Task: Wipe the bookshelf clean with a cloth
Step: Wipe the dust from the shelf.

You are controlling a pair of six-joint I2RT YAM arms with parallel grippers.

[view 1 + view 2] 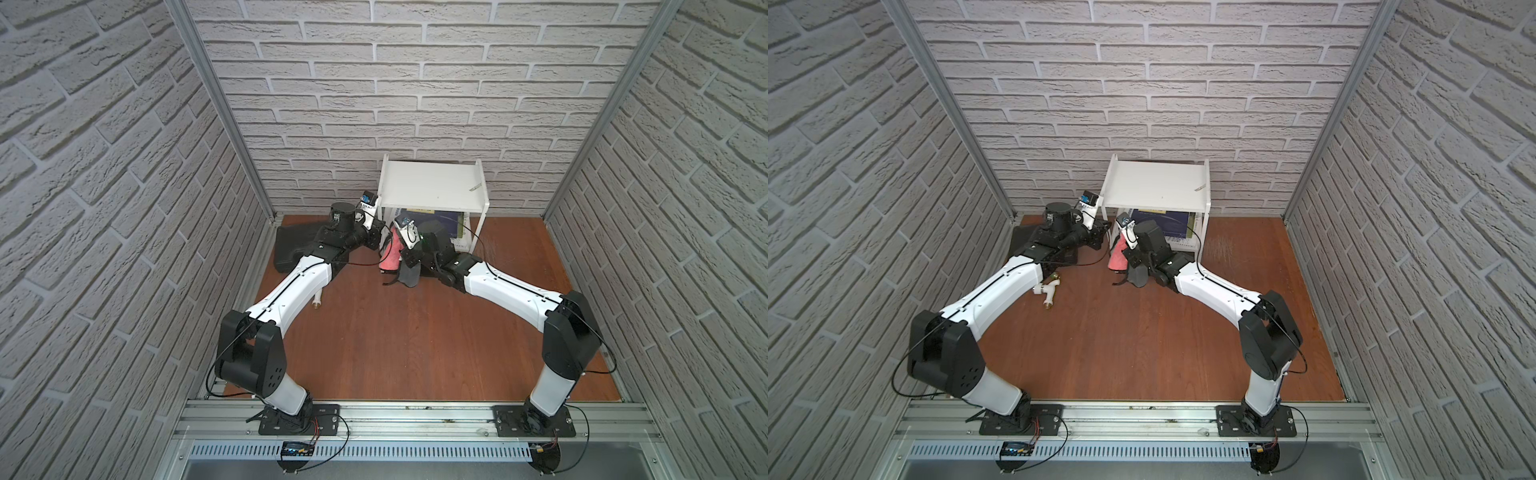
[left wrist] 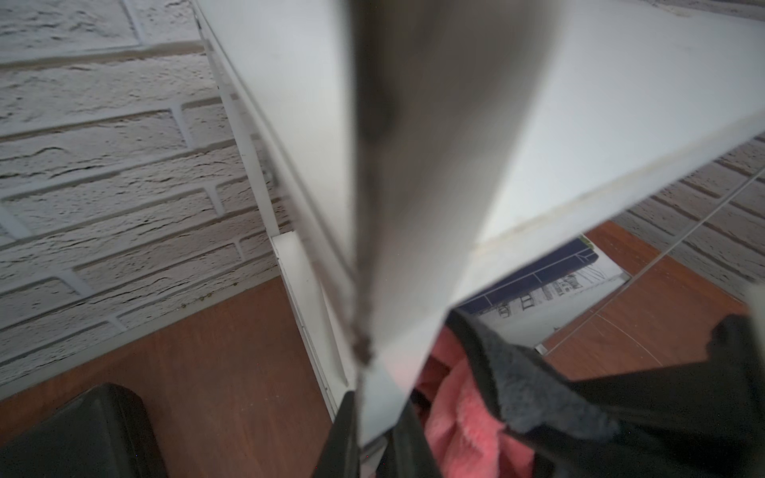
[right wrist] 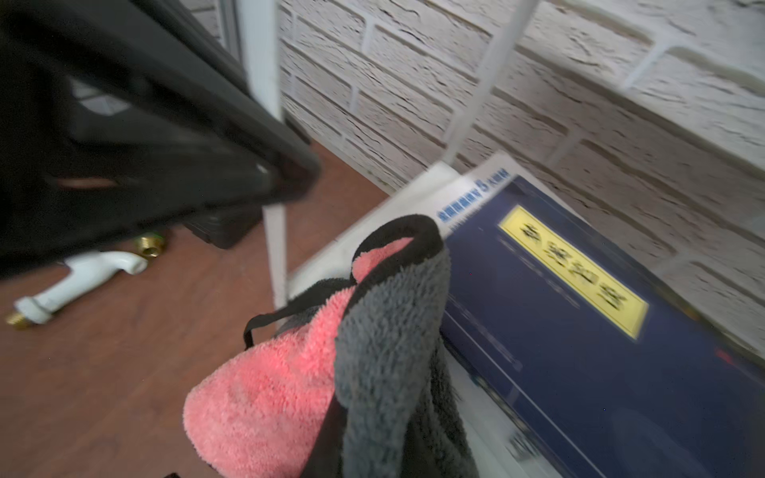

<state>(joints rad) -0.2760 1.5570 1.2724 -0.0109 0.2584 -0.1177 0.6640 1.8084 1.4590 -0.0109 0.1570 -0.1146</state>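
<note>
A small white bookshelf (image 1: pixel 432 185) stands at the back edge of the wooden floor (image 1: pixel 395 340), against the brick wall; a dark blue book (image 3: pixel 579 331) lies on its lower shelf; the left gripper (image 2: pixel 364 414) pinches the shelf's front left leg; the right gripper (image 1: pixel 401 249), jaws pressed together, holds a pink and grey cloth (image 1: pixel 390 262) beside that leg; a white pipe fitting (image 1: pixel 1048 291) lies near the left arm.

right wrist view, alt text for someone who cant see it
A pink and grey cloth hangs in the foreground at the edge of a white bookshelf, beside a dark blue book lying flat on its lower shelf. Behind it, a white pipe fitting lies on the wooden floor.
</note>
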